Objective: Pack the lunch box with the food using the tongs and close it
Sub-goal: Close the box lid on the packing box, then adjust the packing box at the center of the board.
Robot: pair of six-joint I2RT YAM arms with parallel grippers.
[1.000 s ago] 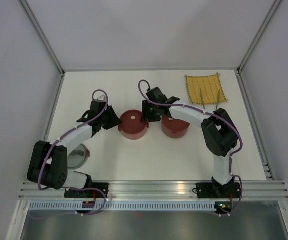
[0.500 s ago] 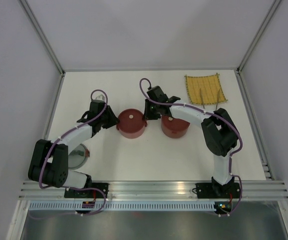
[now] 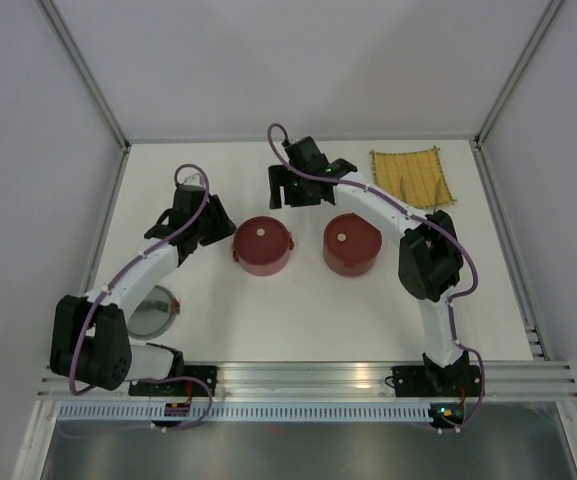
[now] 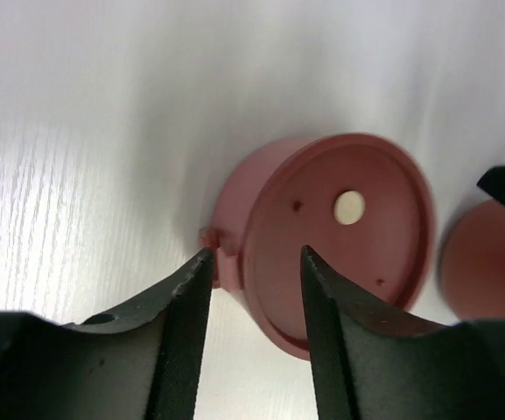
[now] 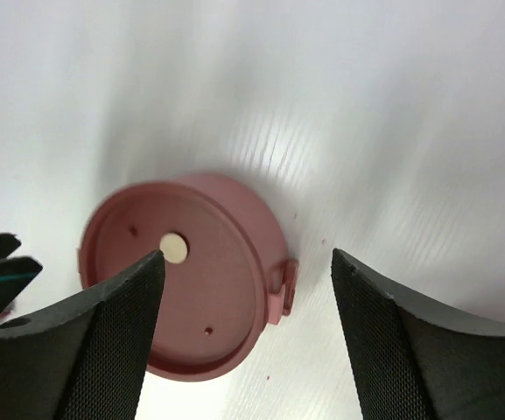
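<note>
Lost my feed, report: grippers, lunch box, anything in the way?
Left gripper open, empty, at lidded left bowl. Right gripper open, empty, farther back. Right bowl lidded, standing apart. Nothing between grippers and bowls.

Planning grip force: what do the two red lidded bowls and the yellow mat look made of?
The left bowl and right bowl: likely matte plastic; even dull red, moulded side tab, no glare. The mat: apparently woven fibre; grid texture, fringed edges.
</note>
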